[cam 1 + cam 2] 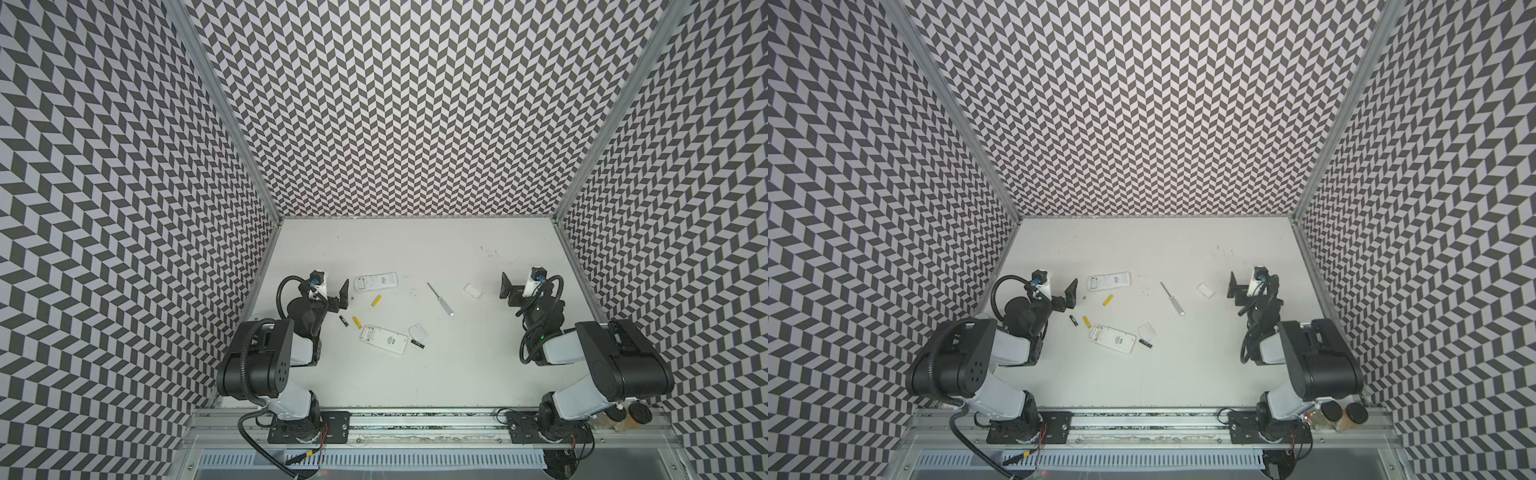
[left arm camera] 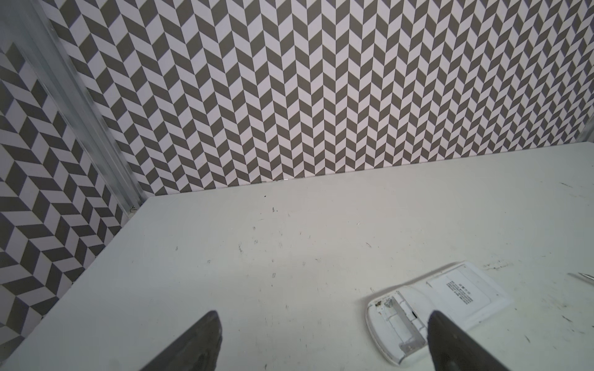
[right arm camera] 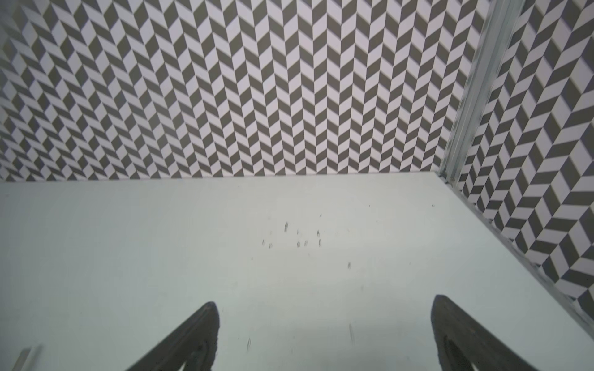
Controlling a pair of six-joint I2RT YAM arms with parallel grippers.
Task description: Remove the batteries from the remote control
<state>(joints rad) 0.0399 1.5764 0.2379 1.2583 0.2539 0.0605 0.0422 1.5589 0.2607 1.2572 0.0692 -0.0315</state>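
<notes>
Two white remotes lie back-up in both top views, a far remote point(image 1: 376, 281) point(image 1: 1108, 281) and a near remote point(image 1: 384, 339) point(image 1: 1112, 339). The batteries lie loose on the table. One yellow battery point(image 1: 375, 301) rests just in front of the far remote. A second yellow battery point(image 1: 356, 321) and a black battery point(image 1: 343, 321) lie side by side, left of the near remote. Another black battery point(image 1: 417, 343) sits at the near remote's right end. My left gripper point(image 1: 337, 296) point(image 2: 323, 313) hangs open left of the far remote point(image 2: 450, 298), whose compartment is empty. My right gripper point(image 1: 509, 286) point(image 3: 324, 300) stands open at the right, over bare table.
A slim screwdriver point(image 1: 440, 299) lies mid-table. A white battery cover point(image 1: 473, 290) lies left of my right gripper. A clear cover point(image 1: 418, 331) sits by the near remote. Patterned walls close in the back and both sides. Two dark-lidded jars point(image 1: 1343, 413) stand at the front right.
</notes>
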